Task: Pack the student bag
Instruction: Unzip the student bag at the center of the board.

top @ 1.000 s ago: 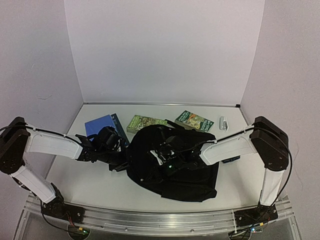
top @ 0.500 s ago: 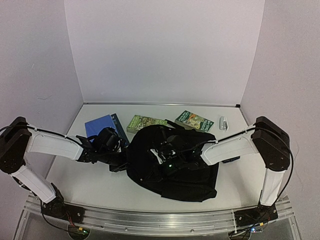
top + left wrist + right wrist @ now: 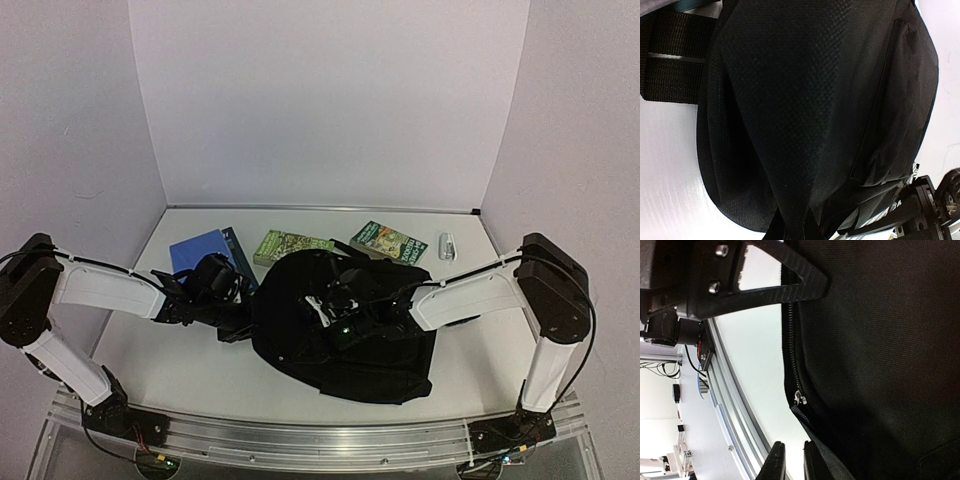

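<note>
Left gripper (image 3: 242,322), mid-left: I had just shut it at bag (image 3: 380,360) edge, likely steadying it for packing; right gripper (image 3: 328,303) fingers: couldn't tell.

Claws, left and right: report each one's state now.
Left claw: closed, apparently pinching the student bag at its edge.
Right claw: open, just short of the bag's zipper, gripping nothing.
</note>
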`<state>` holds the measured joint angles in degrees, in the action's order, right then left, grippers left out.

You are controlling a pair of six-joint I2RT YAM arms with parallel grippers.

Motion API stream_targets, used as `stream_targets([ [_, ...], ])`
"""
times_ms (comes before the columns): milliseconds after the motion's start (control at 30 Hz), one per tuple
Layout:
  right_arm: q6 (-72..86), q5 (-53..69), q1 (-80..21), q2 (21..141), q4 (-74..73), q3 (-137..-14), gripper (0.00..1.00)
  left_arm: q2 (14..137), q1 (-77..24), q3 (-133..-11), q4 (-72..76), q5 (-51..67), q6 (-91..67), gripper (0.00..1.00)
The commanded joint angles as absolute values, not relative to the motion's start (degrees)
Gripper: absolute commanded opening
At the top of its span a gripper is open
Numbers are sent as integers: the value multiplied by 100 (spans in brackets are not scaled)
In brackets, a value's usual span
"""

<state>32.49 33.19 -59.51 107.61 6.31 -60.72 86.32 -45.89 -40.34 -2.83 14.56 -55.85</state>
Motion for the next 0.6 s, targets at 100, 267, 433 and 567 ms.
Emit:
stream_targets([
  [100, 3207, 3308, -5950, 11134, 759, -6668, 34, 8516, -4544, -3973, -22, 1554, -5361, 0],
  [267, 3165, 3285, -5960, 11449, 751, -6867, 36, 8512, -4544, -3953, 163, 1591, -5354, 0],
  [433, 3136, 3303, -6034, 11603, 734, -6925, 37, 8526, -4544, -3956, 176, 1594, -5353, 0],
  [567, 3142, 3325, -6112, 11655, 724, -6929, 37, 8563, -4544, -3969, 185, 1612, -5344, 0],
])
